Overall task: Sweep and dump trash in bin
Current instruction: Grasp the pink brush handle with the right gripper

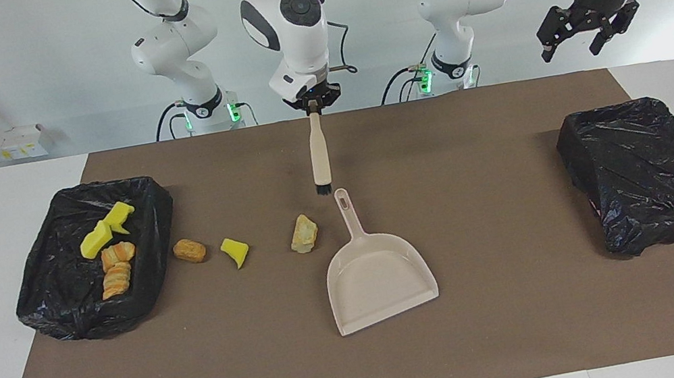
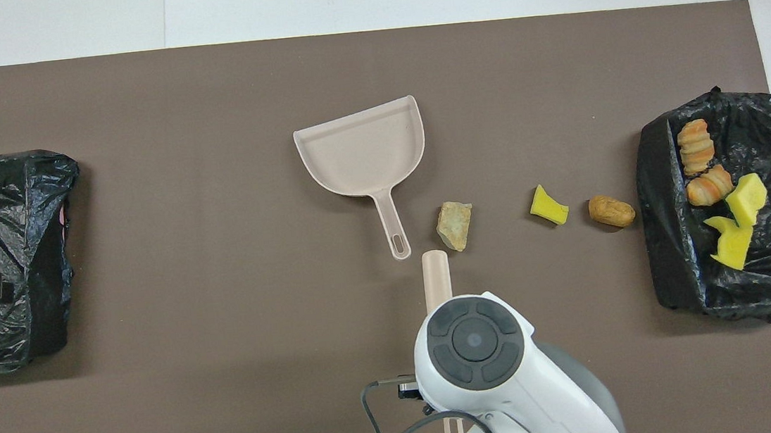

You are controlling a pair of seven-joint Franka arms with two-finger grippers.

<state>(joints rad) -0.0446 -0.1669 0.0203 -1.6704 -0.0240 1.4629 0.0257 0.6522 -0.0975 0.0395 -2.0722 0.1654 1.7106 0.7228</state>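
Note:
My right gripper [image 1: 312, 100] is shut on a beige hand brush [image 1: 318, 151] held roughly level, bristles well above the mat. Its tip is above and beside the handle end of the beige dustpan [image 1: 379, 274]. In the overhead view the brush [image 2: 436, 279] sticks out from under the right wrist. Three pieces of trash lie on the mat: a tan rock-like bit [image 1: 303, 233] beside the dustpan handle, a yellow wedge [image 1: 236, 250] and an orange-brown chunk [image 1: 190, 250]. The black-lined bin [image 1: 56, 311] at the right arm's end holds several yellow and bread-like pieces [image 1: 111, 251].
A second black-bagged bin [image 1: 649, 171] sits at the left arm's end of the brown mat [image 1: 537, 320]. My left gripper [image 1: 588, 34] waits open, high above that end.

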